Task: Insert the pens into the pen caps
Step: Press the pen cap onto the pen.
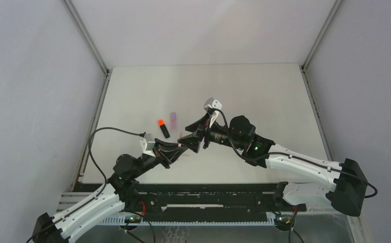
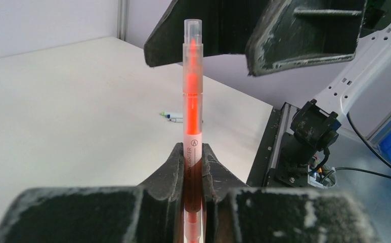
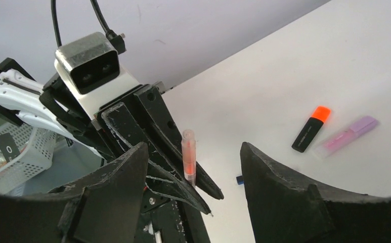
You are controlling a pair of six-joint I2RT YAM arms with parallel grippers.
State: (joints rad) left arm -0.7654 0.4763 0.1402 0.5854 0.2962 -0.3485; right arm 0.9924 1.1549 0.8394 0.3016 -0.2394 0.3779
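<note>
The left gripper [image 2: 193, 154] is clamped on the barrel of a thin translucent orange-red highlighter pen [image 2: 192, 101], holding it steady above the near middle of the white table [image 2: 56, 101]. Its pale clear plastic cap [image 2: 192, 31] seems seated. The right gripper [image 3: 193, 147] has its jaws apart on either side of the cap, not touching it.

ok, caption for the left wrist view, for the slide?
Left gripper clamps an upright translucent red highlighter pen, clear plastic cap on, right gripper's open fingers close by its tip.
</note>
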